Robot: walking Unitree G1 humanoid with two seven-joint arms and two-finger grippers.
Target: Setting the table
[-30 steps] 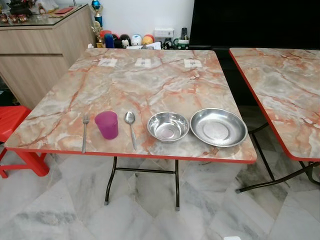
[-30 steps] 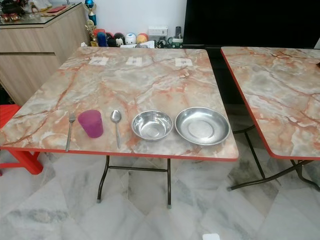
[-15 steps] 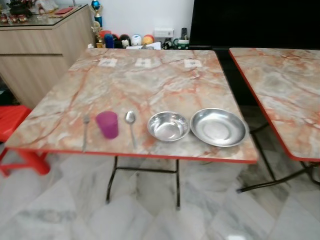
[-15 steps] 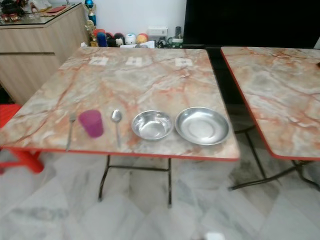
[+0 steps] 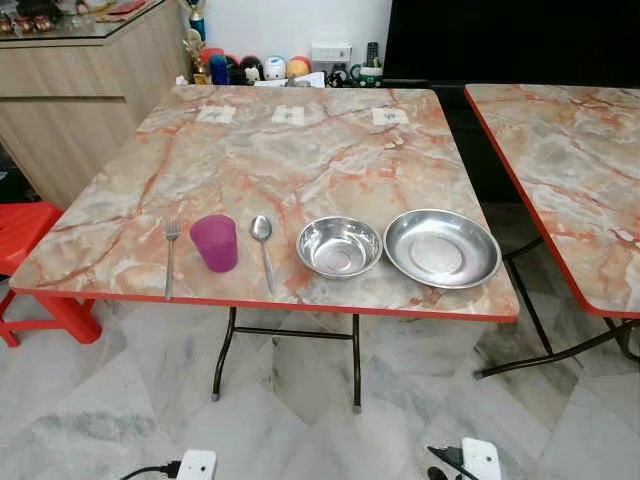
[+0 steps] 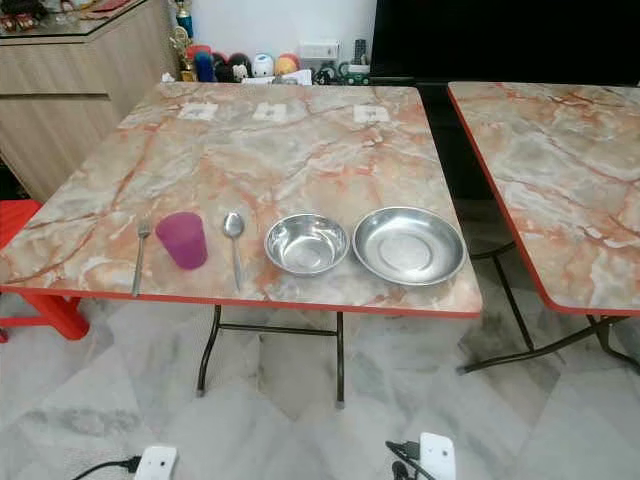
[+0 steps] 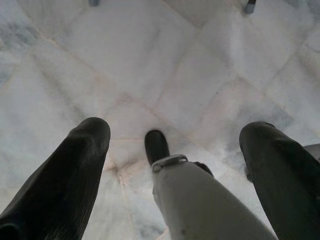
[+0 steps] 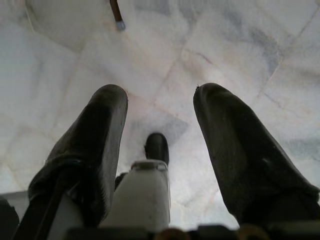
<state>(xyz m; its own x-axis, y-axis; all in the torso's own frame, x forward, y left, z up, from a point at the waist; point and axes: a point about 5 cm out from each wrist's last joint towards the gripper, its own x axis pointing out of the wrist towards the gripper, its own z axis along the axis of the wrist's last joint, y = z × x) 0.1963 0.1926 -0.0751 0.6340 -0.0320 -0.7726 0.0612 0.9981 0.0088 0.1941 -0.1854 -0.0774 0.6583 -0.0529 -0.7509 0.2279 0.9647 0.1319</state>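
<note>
Along the front edge of the marble-patterned table (image 5: 300, 150) lies a row of tableware: a fork (image 5: 170, 258), an upright purple cup (image 5: 215, 243), a spoon (image 5: 263, 250), a steel bowl (image 5: 339, 247) and a wider steel plate (image 5: 442, 248). Both arms hang low, away from the table. In the wrist views the left gripper (image 7: 175, 145) and the right gripper (image 8: 160, 120) are open over the marble floor. Nothing is held between their fingers.
A second marble table (image 5: 570, 150) stands to the right across a narrow gap. A red plastic stool (image 5: 30, 240) and a wooden cabinet (image 5: 70, 100) are on the left. Toys and small items (image 5: 260, 68) line the back wall. Two white blocks with cables (image 5: 480, 457) show low down.
The camera has shifted a little and the blur has cleared. Two white blocks have come into the bottom edge. The tableware has not moved.
</note>
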